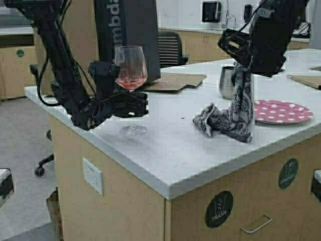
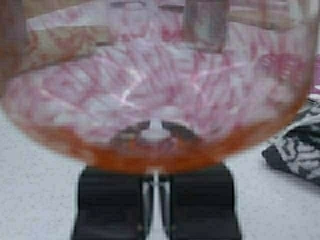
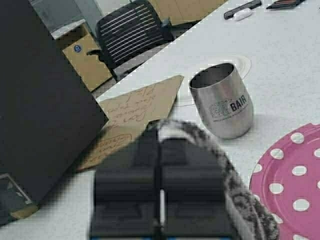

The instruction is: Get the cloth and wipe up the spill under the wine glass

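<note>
The left gripper (image 1: 134, 106) has its jaws closed on the stem of the wine glass (image 1: 131, 70), which holds a little pink liquid and is upright at the desk (image 1: 165, 145). The right gripper (image 1: 239, 59) holds the cloth (image 1: 228, 118) pinched in its jaws, its lower end resting on the desk beside a pink dotted plate (image 1: 281, 111). A steel cup (image 3: 224, 100) stands behind.

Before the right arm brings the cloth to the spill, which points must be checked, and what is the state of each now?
1. Left gripper shut on wine glass stem: ok.
2. Glass upright, wine inside: ok.
3. Glass foot lifted off the countertop: cannot tell.
4. Right gripper shut on patterned cloth: ok.
5. Cloth hangs apart from polka-dot plate and steel tumbler: cannot tell.
6. Spill visible under glass: cannot tell.
</note>
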Motion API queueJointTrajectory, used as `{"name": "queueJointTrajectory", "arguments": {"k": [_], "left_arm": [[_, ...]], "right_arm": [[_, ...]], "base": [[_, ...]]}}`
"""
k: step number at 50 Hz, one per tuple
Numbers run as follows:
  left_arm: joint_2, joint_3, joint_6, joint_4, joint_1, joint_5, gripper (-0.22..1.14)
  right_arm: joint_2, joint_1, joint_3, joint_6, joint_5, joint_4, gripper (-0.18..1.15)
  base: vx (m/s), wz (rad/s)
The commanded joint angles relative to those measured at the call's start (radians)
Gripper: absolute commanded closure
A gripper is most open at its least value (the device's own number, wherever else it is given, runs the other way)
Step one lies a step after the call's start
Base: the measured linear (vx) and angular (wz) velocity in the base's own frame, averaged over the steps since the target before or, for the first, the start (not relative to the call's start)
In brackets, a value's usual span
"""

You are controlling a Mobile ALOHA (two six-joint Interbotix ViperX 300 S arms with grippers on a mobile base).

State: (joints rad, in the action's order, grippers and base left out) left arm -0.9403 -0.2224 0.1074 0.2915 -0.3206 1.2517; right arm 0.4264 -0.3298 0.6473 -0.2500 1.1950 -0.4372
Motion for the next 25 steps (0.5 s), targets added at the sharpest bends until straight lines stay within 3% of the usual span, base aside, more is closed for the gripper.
{"name": "queueJointTrajectory", "arguments": {"k": [1,25], "left_arm": [[0.011,0.011,0.003,0.025,-0.003,0.006,0.69],[-0.008,0.008,0.005,0.031,-0.003,0.003,0.20]], "right_arm": [[-0.020,0.000,-0.012,0.000,0.014,0.006,0.91],[-0.005,0.000,0.002,0.000,0.014,0.032,0.91]], "base": [[0.00,0.00],[0.00,0.00]]}}
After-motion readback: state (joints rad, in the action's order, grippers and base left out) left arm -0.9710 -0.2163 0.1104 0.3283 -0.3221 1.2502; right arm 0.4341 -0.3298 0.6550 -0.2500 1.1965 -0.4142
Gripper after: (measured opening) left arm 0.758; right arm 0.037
